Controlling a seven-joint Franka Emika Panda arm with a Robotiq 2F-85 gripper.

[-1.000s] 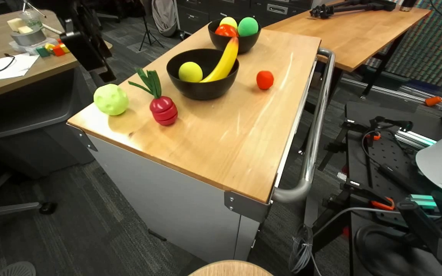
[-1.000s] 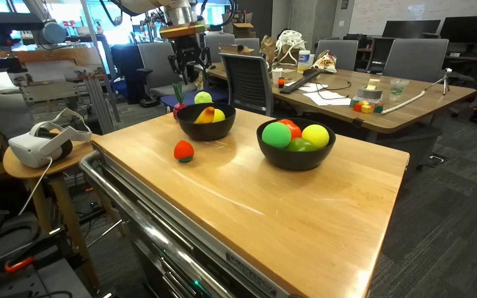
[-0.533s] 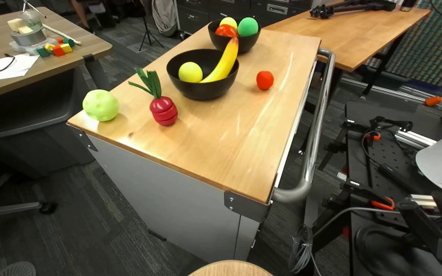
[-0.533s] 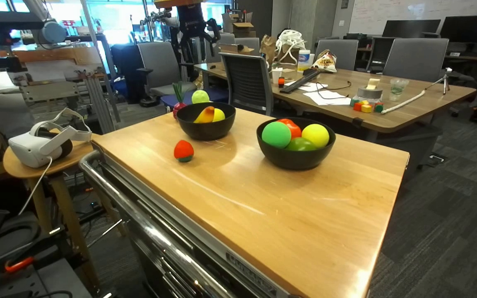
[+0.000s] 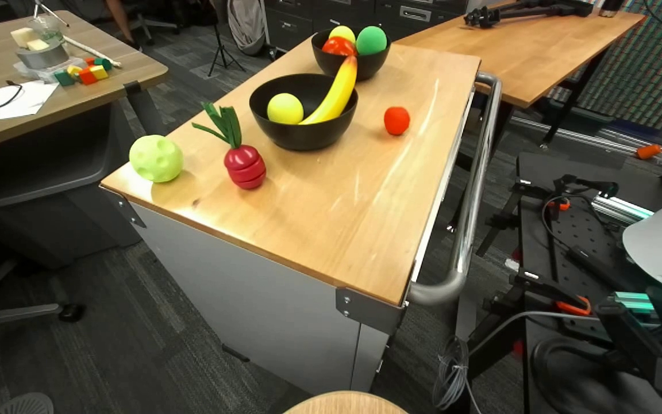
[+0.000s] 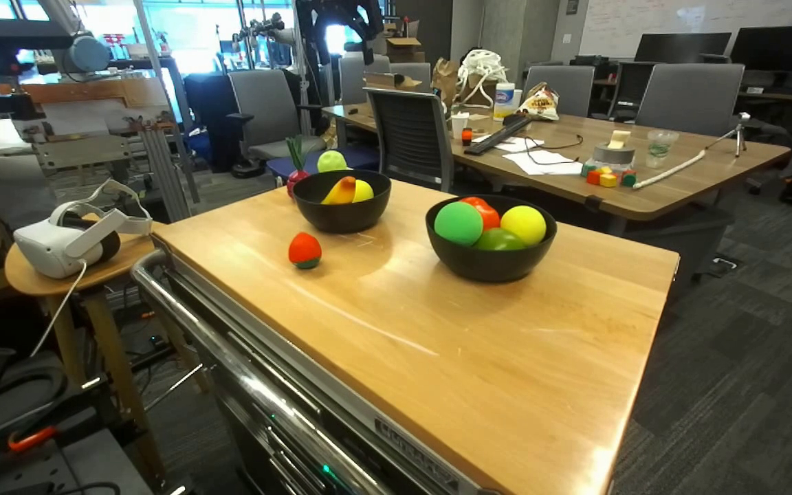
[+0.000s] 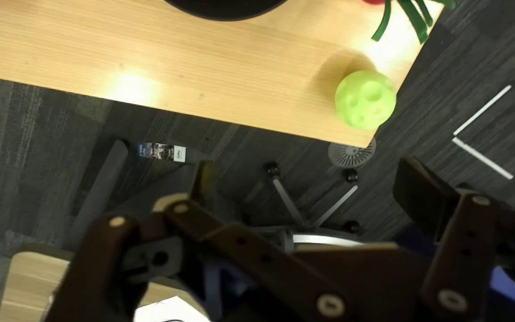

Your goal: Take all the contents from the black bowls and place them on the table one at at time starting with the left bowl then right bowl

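1. While the pincer (image 7: 311,183) hangs wide and empty, the radish (image 6: 296,180) sits below it, presumably unloaded.
2. Red fruit (image 6: 305,249), below too, on the table (image 6: 437,316)!
3. Pale ball (image 6: 332,161), likewise, near a corner, probably saving space.
4. Nearer bowl (image 6: 341,216), below: banana (image 6: 341,190) tipped up, perhaps overlong.
5. Pincer's right, in an exterior view: second bowl (image 6: 492,266), green ball (image 6: 458,224) aboard, presumably waiting.

gripper (image 7: 310,188): basically all black-brown in the wrist view, lots of little joints | links (image 7: 280,270): chunky flat bars, rounded ends, small dark holes | screws (image 7: 331,305): pale silvery round heads | pads (image 7: 420,197): dark, blocky | plate (image 7: 172,252): grey, has a dark hole
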